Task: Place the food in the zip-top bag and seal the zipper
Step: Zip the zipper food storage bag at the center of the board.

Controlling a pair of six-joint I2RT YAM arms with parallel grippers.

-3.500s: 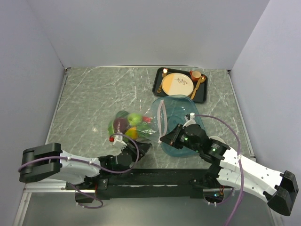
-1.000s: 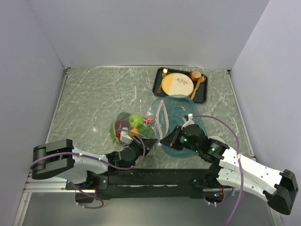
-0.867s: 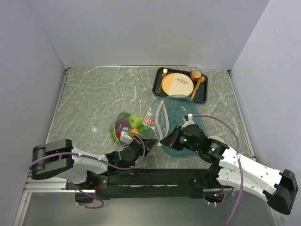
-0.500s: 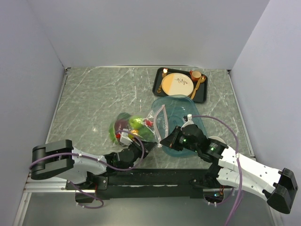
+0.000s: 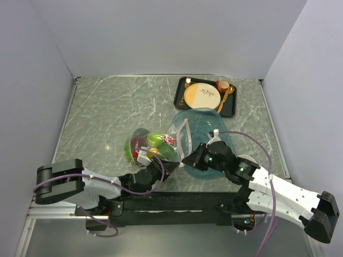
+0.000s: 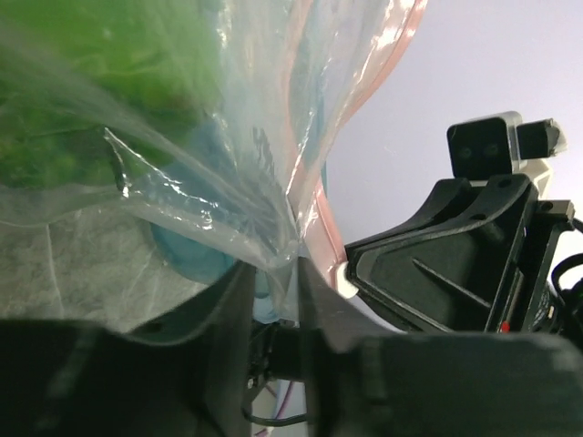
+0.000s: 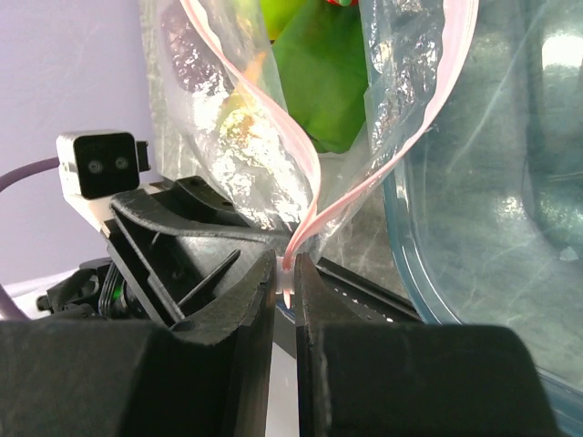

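The clear zip-top bag (image 5: 161,143) lies at the table's front middle with the food (image 5: 150,142) inside: green, purple, orange and red pieces. Its pink zipper (image 5: 184,133) stands open and runs away from the arms. My left gripper (image 5: 170,165) is slightly open at the bag's near corner (image 6: 273,246). My right gripper (image 5: 185,159) is shut on the zipper's near end (image 7: 288,266); the two pink strips (image 7: 364,187) spread apart above it. Green food shows through the bag in the right wrist view (image 7: 319,73) and the left wrist view (image 6: 82,100).
A translucent teal tray (image 5: 206,128) lies just right of the bag, under the right gripper. A black tray with a tan plate (image 5: 202,96), gold cutlery and an orange cup stands at the back right. Grey walls close in the left and right sides.
The bag has shifted a little toward the arms and the zipper strip has drawn nearer. The right gripper keeps its hold at the bag's near end.
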